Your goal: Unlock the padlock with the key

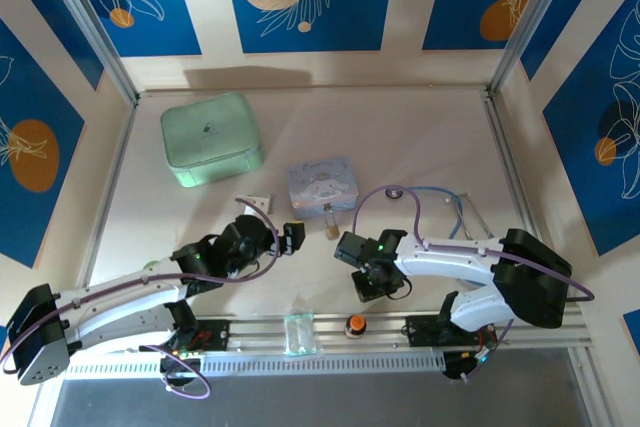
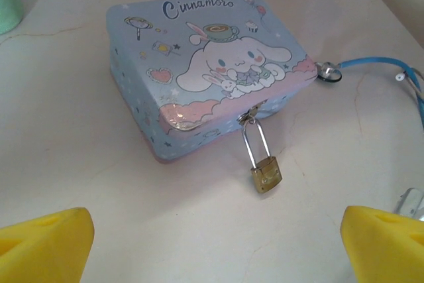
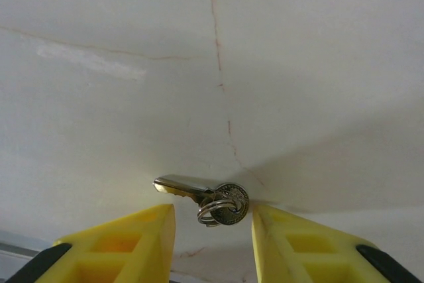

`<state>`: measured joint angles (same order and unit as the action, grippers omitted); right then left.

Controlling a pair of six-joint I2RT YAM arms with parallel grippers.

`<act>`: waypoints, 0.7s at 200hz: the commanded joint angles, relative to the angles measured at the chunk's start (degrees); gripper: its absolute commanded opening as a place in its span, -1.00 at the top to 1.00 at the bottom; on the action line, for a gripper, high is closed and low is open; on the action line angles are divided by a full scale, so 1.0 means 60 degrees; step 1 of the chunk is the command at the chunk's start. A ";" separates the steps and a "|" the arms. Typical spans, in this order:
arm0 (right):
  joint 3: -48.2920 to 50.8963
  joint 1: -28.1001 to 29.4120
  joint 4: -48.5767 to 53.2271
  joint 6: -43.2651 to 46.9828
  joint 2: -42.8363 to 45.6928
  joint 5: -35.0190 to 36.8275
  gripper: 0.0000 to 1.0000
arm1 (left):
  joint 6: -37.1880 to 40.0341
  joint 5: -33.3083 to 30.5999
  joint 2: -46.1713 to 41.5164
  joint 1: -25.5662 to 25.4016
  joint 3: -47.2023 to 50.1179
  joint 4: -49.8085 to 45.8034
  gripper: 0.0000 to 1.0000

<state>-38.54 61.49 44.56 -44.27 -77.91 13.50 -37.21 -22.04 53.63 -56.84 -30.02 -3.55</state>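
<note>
The small brass padlock (image 2: 265, 173) lies on the table, its thin silver shackle hooked through the clasp of the pale blue cartoon box (image 2: 205, 64). My left gripper (image 2: 215, 250) is open wide, short of the padlock, and its yellow fingertips (image 2: 46, 243) hold nothing. From above, the padlock (image 1: 330, 219) sits just right of the left gripper (image 1: 292, 237). The slim silver key (image 3: 199, 195), with a small ring, lies flat on the table. My right gripper (image 3: 213, 230) is open and low over it, a fingertip on each side, not clamping it.
A mint-green box (image 1: 210, 137) stands at the back left. Blue and purple cables (image 1: 450, 207) loop right of the blue box (image 1: 322, 184). A small white piece (image 1: 260, 202) lies near the left gripper. An orange-and-black knob (image 1: 354, 326) and a clear block (image 1: 298, 334) sit on the front rail.
</note>
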 commanded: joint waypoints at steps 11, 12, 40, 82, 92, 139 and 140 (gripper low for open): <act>-0.0117 0.0012 -0.0055 0.0055 -0.0058 -0.0227 0.41 | -0.0108 0.0082 -0.0088 0.0069 0.0171 0.0368 -0.91; -0.0113 0.0008 -0.0064 0.0055 -0.0062 -0.0235 0.41 | -0.0103 0.0083 -0.0082 0.0069 0.0170 0.0378 -0.91; -0.0065 -0.0054 -0.0233 0.0098 -0.0228 -0.0448 0.54 | -0.0125 0.0086 -0.0090 0.0069 0.0169 0.0401 -0.90; -0.0134 -0.0042 0.0054 -0.0023 -0.0477 -0.0425 0.53 | -0.0140 0.0073 -0.0168 0.0069 0.0264 0.0388 -0.91; -0.0180 -0.0025 0.0088 -0.0035 -0.0592 -0.0404 0.62 | -0.0169 0.0063 -0.0178 0.0069 0.0308 0.0436 -0.90; -0.0112 -0.0142 0.0137 -0.0134 -0.0198 -0.0141 0.96 | -0.0194 0.0131 -0.0173 0.0069 0.0340 0.0519 -0.87; -0.0096 -0.0156 0.0120 -0.0135 -0.0169 -0.0148 0.97 | -0.0190 0.0137 -0.0175 0.0061 0.0335 0.0526 -0.87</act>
<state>-39.88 61.32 44.38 -44.07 -80.16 12.01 -37.67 -22.04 53.30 -56.84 -28.36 -2.07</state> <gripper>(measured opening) 0.045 0.948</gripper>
